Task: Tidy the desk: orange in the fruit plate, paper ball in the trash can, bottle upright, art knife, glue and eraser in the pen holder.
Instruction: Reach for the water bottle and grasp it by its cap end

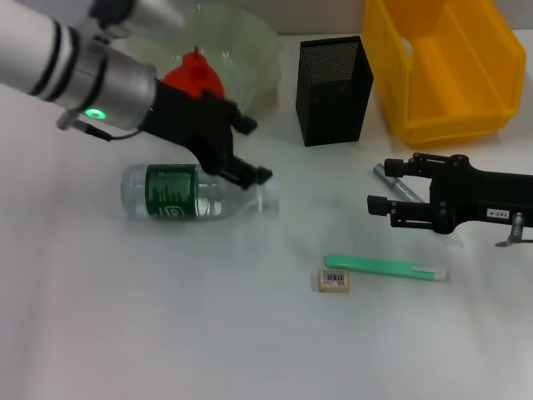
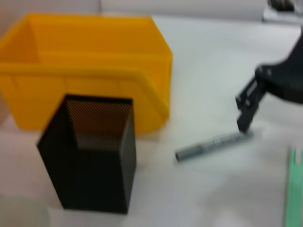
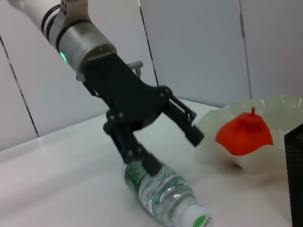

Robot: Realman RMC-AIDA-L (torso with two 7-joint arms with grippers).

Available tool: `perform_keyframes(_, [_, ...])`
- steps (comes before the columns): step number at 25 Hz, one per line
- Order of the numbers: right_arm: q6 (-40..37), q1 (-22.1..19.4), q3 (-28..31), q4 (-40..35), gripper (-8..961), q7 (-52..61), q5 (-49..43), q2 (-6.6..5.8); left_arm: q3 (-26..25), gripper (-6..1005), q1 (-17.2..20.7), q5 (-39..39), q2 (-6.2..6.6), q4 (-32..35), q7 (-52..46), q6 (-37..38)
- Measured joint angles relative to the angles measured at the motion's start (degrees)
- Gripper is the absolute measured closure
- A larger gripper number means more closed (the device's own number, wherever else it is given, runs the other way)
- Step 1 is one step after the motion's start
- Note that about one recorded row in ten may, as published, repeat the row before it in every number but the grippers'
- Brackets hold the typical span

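Bottle lying flat on counter, left hand spread wide above it; orange in fruit plate; right hand open near grey tube.

The left arm is a white tube marked with black rings, followed by a silver-grey metal wrist cylinder that carries a small glowing green light. A thin dark cable loops beneath that cylinder. The left gripper is matte black and angular, with two long, slim jaws. The right gripper is also matte black, built from blocky linked bars, with a small white label and a silver metal bracket on its body.
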Motion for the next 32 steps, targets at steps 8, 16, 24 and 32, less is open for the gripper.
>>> perform_keyframes(8, [0.89,-0.04,-0.15,-0.24,210,-0.03,-0.07,0.33,7.54,173,-3.28,10.9,-2.94,-0.65,-4.43,-5.0])
perform_keyframes(16, [0.97,-0.01,-0.06,-0.28,210,-0.06,0.01,0.31,12.52,173,-3.08,10.86,-3.1,-0.9,-5.65,-8.75])
perform_keyframes(24, [1.22,0.28,-0.06,-0.25,210,0.09,0.13,0.3,20.71,173,-2.69,10.68,-3.4,-1.78,-5.95,-15.78])
perform_keyframes(32, [1.25,0.33,0.16,-0.14,211,0.34,0.22,0.3,21.84,223,-2.69,10.68,-3.42,-1.82,-5.63,-16.05])
